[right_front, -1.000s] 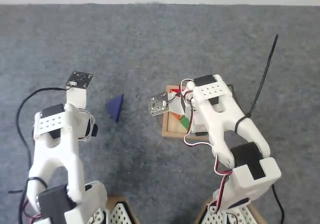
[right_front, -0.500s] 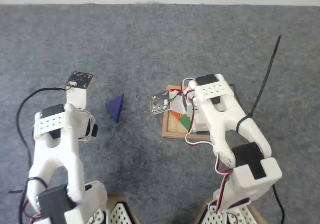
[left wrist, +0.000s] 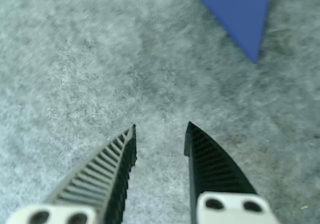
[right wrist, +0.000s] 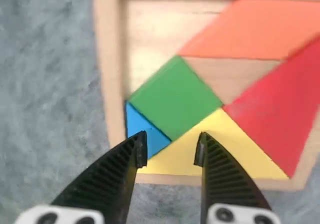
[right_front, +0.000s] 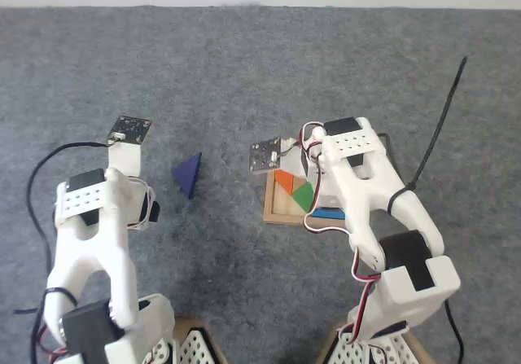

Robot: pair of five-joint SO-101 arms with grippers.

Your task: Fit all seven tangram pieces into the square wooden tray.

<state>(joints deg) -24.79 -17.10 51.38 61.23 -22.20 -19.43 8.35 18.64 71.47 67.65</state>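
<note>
Loose on the grey carpet [right_front: 220,79], in the high view at about 9 o'clock from the wooden tray [right_front: 269,205] and well apart from it: one dark blue triangle [right_front: 189,173], flat on its face. Already inside the tray: an orange parallelogram [right wrist: 250,28], a green square [right wrist: 172,96], a small light blue triangle [right wrist: 141,130], a yellow triangle [right wrist: 220,159] and a red triangle [right wrist: 275,114]. Bare wood left along one wall and in a small three-cornered gap between orange, green and red.

Left gripper [left wrist: 160,130]: spread, holding nothing, low above the carpet, at about 8 o'clock from the dark blue triangle, near it but not touching. Right gripper [right wrist: 171,136]: also spread and empty, hanging above the tray edge beside the light blue and yellow pieces.

Probably light, stiff and not fragile, judging by the painted wood. Smooth faces, so likely to slide out of a poor pinch. Thin and flat, so hard to get under.

Better to pinch across two edges near the wide middle, not at a sharp corner, with the fingertips pressed slightly into the carpet first. Then to be lowered flat into the free place, without tilt; otherwise a risk of jamming on the neighbours.
</note>
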